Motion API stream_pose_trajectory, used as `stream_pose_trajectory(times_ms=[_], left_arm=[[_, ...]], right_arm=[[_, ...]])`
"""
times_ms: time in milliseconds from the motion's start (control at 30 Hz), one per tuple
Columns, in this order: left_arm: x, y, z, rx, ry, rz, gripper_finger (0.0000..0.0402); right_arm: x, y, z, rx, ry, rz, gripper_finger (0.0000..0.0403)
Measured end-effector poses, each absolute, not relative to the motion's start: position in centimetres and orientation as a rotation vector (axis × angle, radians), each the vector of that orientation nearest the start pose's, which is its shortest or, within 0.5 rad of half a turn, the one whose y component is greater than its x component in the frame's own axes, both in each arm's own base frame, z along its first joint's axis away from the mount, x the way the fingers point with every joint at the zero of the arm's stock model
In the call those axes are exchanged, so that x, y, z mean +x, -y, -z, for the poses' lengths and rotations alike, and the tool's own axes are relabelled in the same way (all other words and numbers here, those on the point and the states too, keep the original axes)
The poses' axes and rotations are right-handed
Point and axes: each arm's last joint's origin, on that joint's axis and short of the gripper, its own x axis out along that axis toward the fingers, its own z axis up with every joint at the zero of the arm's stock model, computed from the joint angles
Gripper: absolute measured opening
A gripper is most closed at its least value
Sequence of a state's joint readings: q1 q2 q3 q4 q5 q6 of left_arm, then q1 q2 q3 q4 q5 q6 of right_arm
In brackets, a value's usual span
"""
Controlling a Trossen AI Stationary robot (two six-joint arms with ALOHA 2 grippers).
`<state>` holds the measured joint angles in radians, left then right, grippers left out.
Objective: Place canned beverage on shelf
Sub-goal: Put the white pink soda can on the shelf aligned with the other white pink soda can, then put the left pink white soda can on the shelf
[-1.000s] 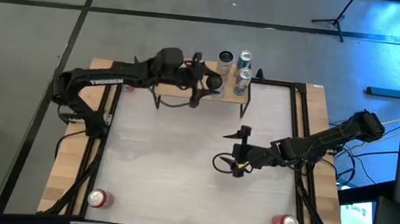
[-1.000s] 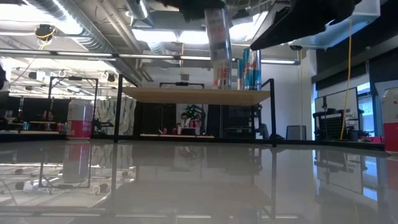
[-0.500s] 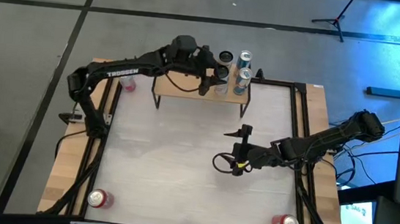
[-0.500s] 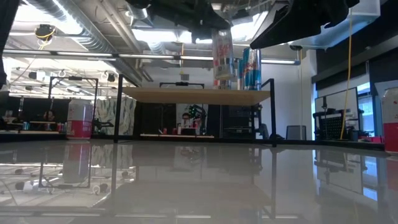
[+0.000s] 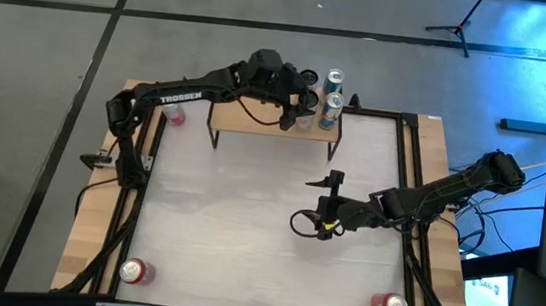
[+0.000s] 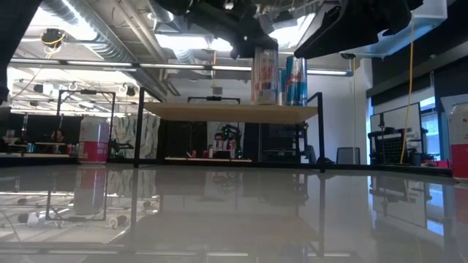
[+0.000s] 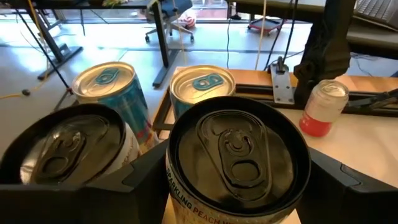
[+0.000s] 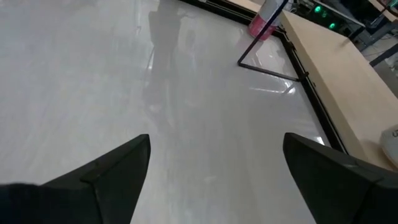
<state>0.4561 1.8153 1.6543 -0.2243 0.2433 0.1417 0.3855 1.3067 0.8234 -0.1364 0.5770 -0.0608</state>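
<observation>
1. Left gripper (image 5: pixel 303 104) sits over the right end of the shelf (image 5: pixel 246 120), fingers clamped on a black-topped can (image 7: pixel 239 163) labelled "sparkling peach"; the two dark fingers (image 7: pixel 354 186) press its sides.
2. In the low view that can (image 6: pixel 265 75) is upright, its base at the board's top surface; cannot tell whether it touches or is just above.
3. Other cans on the same end of the shelf: a second black-topped can (image 7: pixel 74 149) just beside the held one, and two blue cans (image 5: pixel 333 97) to their right, standing close together.
4. Right gripper (image 5: pixel 325 216) hangs low over the middle-right of the white table (image 5: pixel 235 230), fingers spread wide, holding nothing.
5. Surface: glossy white tabletop in a black frame on a wood base. Red cans stand at the near-left corner (image 5: pixel 133 271), near-right corner (image 5: pixel 391 305) and far-left edge (image 5: pixel 174 114).
6. Room: grey floor, open ceiling with ducts and strip lights (image 6: pixel 110 44), desks and a monitor behind.
7. Left arm (image 5: pixel 178 97) stretches from the table's left edge, across to the shelf. Right arm (image 5: pixel 440 194) reaches in from the right edge, towards the table's middle.
</observation>
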Motion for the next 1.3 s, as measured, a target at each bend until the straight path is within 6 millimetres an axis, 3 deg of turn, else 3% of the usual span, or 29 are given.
stream_pose_trajectory(times_ms=[600, 933, 1033, 1300], left_arm=[[38.9, -18.1, -33.6, 0.007, -0.389, -0.195, 0.0252], [38.9, -18.1, -33.6, 0.008, -0.388, -0.194, 0.0331], [38.7, -17.9, -34.5, 0.014, -0.370, -0.194, 0.0345], [37.2, -15.8, -39.2, 0.067, -0.297, -0.166, 0.0349]], right_arm=[[25.7, -8.7, -24.5, -0.350, -0.550, 0.186, 0.0363], [25.7, -8.7, -24.5, -0.350, -0.550, 0.187, 0.0363], [25.7, -8.7, -24.5, -0.350, -0.550, 0.187, 0.0363], [25.7, -8.7, -24.5, -0.350, -0.551, 0.186, 0.0363]])
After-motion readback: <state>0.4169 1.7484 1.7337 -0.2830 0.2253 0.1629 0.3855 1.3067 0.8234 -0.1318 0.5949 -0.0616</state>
